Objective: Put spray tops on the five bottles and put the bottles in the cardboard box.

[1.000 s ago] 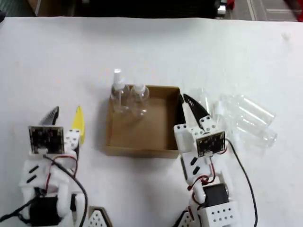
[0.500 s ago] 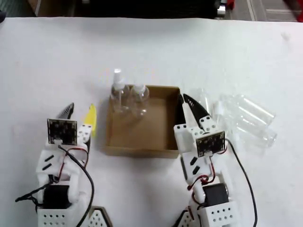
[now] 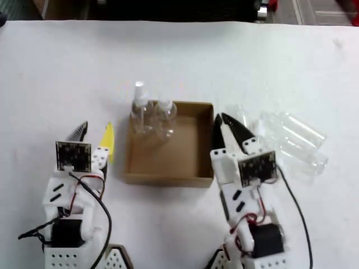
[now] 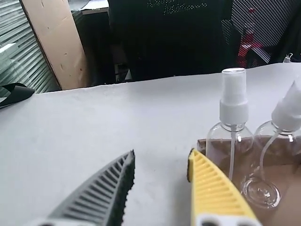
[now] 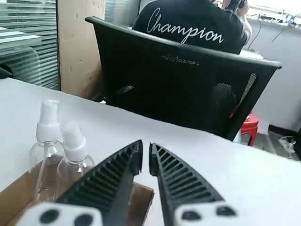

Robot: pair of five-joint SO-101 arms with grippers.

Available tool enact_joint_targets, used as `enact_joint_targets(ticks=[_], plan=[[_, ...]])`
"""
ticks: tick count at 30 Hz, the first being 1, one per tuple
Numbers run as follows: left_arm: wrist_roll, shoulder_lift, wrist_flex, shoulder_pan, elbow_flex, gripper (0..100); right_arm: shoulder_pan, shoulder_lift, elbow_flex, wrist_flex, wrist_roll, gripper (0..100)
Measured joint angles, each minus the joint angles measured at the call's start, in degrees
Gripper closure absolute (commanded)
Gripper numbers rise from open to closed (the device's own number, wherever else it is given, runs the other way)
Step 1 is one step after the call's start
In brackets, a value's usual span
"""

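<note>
White tabletop (image 3: 185,56) runs under both arms, and a black mesh chair (image 5: 188,94) stands beyond its far edge. Near the middle of the table sits the open cardboard box (image 3: 168,180). 2 clear bottles stand upright side by side in its far left corner, each already fitted with a white spray top: the taller bottle (image 3: 140,112) is nearest the left wall and the second bottle (image 3: 166,115) is just beside it.

On the table to the right of the box, a cluster of clear uncapped bottles (image 3: 294,140) lies on its side.

To the left of the box, the left gripper (image 3: 94,130) is over bare table. Its grey and yellow fingers are spread well apart with nothing between them, and its tips point toward the far side.

Between the box and the lying bottles is the right gripper (image 3: 220,119), just beside the box's right wall near the far right corner. Its 2 black fingers are drawn nearly together, leaving only a thin slit at the tips, and they grip nothing.
</note>
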Motion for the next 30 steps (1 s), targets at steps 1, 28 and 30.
enact_joint_targets(ticks=[1,28,30], plan=[[0.0,0.0,0.0,0.0,0.0,83,0.26,0.0,-2.99,2.37,1.41,96.1],[0.53,0.0,0.0,-2.29,0.0,91,24.44,80.7,-64.79,37.45,24.35,90.6],[0.53,0.0,0.0,-2.29,0.0,91,21.8,86.95,-68.48,38.77,20.4,84.5]])
